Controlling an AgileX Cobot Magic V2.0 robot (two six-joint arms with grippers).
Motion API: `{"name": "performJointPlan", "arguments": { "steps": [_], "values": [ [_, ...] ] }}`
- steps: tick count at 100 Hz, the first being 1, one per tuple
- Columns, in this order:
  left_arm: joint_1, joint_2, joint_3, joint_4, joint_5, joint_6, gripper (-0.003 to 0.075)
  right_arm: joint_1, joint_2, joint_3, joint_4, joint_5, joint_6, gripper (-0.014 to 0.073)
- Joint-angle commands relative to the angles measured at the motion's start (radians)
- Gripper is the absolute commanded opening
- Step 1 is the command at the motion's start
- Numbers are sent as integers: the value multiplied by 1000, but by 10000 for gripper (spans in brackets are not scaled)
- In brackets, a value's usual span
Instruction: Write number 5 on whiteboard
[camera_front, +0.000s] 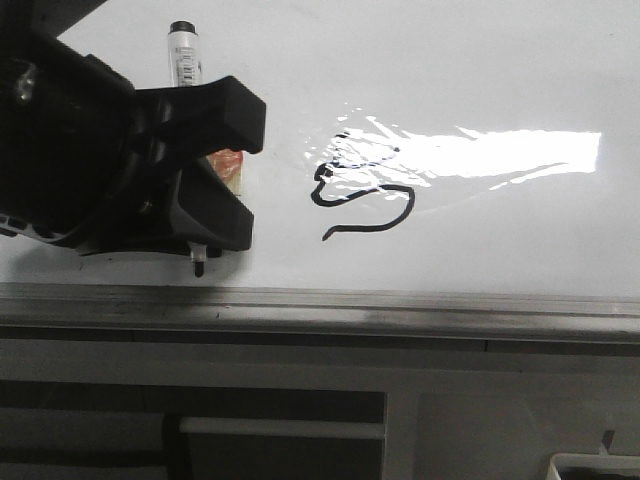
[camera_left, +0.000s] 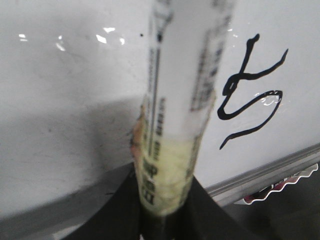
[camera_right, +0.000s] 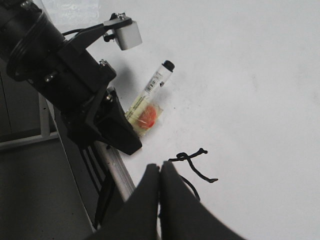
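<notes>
The whiteboard is glossy white with a grey edge rail along its near side. A black drawn number 5 sits on it near the glare patch; it also shows in the left wrist view and the right wrist view. My left gripper is shut on a white marker, its tip pointing down near the rail, left of the 5. The marker fills the left wrist view, and shows in the right wrist view. My right gripper is shut and empty, away from the 5.
The grey metal rail runs along the board's near edge, with a dark table frame below it. A white tray corner shows at the lower right. The left arm's black body stands over the board's edge.
</notes>
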Motion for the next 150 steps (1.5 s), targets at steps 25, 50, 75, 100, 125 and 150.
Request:
{"name": "performJointPlan", "arguments": {
  "steps": [25,50,75,100,125,150],
  "values": [
    [12,42,-10,-10,-120,-9,-20,-6,-8,-28,-10,-64,3,-63],
    [12,42,-10,-10,-121,-9,-20,-6,-8,-28,-8,-64,25,-63],
    [13,42,-10,-10,-147,-9,-20,-6,-8,-28,-8,-64,25,-63],
    [61,42,-10,-10,-128,-9,-20,-6,-8,-28,-8,-64,25,-63],
    [81,42,-10,-10,-109,-9,-20,-6,-8,-28,-8,-64,25,-63],
    [81,42,-10,-10,-109,-9,-19,-6,-7,-28,-6,-66,25,-63]
  ]
}}
